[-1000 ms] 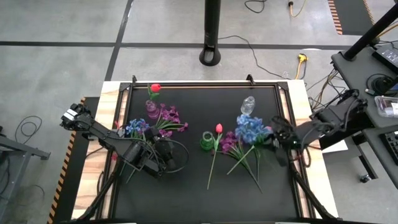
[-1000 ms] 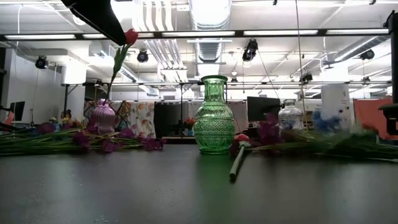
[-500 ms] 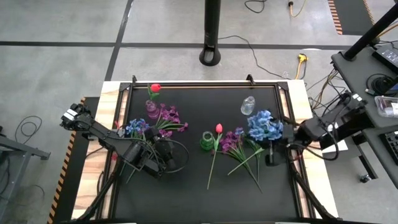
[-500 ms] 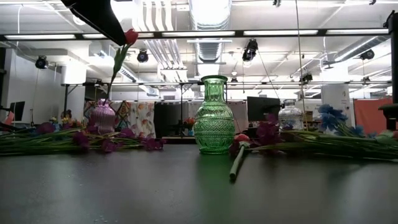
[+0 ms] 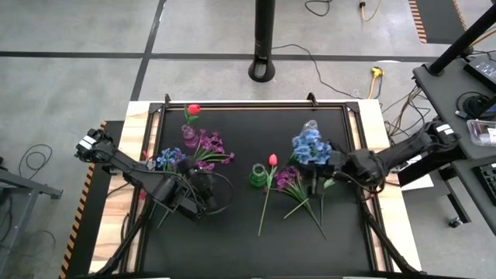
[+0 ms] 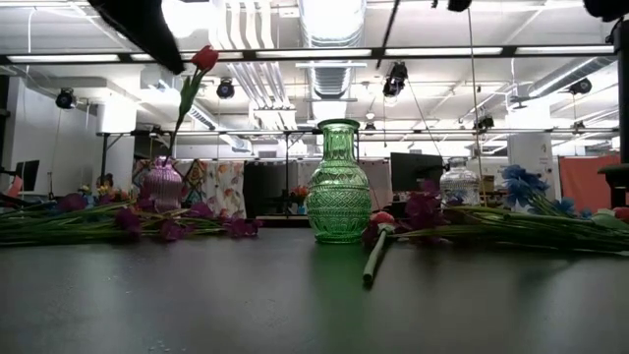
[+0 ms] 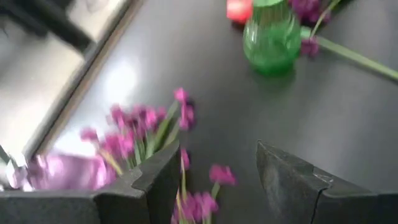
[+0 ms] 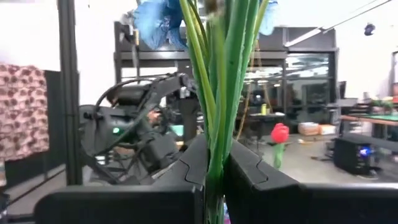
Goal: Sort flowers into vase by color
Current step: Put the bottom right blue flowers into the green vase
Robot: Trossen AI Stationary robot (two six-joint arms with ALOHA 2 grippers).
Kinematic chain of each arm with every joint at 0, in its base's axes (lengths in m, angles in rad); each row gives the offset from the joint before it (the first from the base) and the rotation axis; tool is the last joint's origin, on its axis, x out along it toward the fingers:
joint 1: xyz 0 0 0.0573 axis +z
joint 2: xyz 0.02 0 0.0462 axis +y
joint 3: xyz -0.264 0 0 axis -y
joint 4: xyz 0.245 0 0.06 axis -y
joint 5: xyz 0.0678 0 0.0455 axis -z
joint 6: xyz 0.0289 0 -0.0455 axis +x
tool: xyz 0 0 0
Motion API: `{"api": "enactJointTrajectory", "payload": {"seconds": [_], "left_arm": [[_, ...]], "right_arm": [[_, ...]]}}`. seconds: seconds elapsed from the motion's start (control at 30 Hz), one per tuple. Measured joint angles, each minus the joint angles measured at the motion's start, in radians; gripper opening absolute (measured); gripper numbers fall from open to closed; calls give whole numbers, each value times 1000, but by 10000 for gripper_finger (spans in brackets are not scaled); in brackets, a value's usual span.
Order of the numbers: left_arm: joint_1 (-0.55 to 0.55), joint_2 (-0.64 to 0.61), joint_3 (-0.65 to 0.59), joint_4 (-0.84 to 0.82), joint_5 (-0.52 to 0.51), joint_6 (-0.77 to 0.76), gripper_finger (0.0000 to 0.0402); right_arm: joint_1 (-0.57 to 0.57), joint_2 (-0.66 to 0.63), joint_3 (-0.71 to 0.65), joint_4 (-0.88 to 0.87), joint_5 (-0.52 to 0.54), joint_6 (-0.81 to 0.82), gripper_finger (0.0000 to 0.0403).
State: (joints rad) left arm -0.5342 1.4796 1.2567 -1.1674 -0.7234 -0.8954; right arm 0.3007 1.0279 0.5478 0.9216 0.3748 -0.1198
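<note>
I have the right claw (image 5: 319, 172) pinching the green stems of the blue flowers (image 5: 308, 146), and in the right wrist view those stems (image 8: 217, 93) stand upright between my two fingers (image 8: 252, 171), blooms on top. From above, the bunch sits lifted over the counter (image 5: 232, 240), the blue heads just beside the clear vase (image 5: 310, 126) near the far right corner. These artificial stems look light and springy, so I judge they will sway and could twist in the grip; holding high on the stems, as I do, leaves a long length hanging below, and the cut ends must find a narrow neck.

The left claw (image 7: 214, 180) is spread and empty, waiting low over the purple sprays (image 5: 209, 146) at the left side. A red tulip (image 5: 194, 109) already stands in the pink vase (image 5: 189, 136). The green vase (image 5: 256, 175) sits mid-counter, another red tulip (image 5: 272, 160) and more purple sprays (image 5: 288, 178) lying beside it.
</note>
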Motion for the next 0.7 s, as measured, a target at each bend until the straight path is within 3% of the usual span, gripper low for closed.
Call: {"api": "enactJointTrajectory", "payload": {"seconds": [0.17,0.7], "left_arm": [[-23,0,3,-83,68,-149,191],[-35,1,-8,-91,57,-146,191]], "right_arm": [[-41,77,37,7,-9,-9,22],[-121,261,55,116,-9,25,22]]}}
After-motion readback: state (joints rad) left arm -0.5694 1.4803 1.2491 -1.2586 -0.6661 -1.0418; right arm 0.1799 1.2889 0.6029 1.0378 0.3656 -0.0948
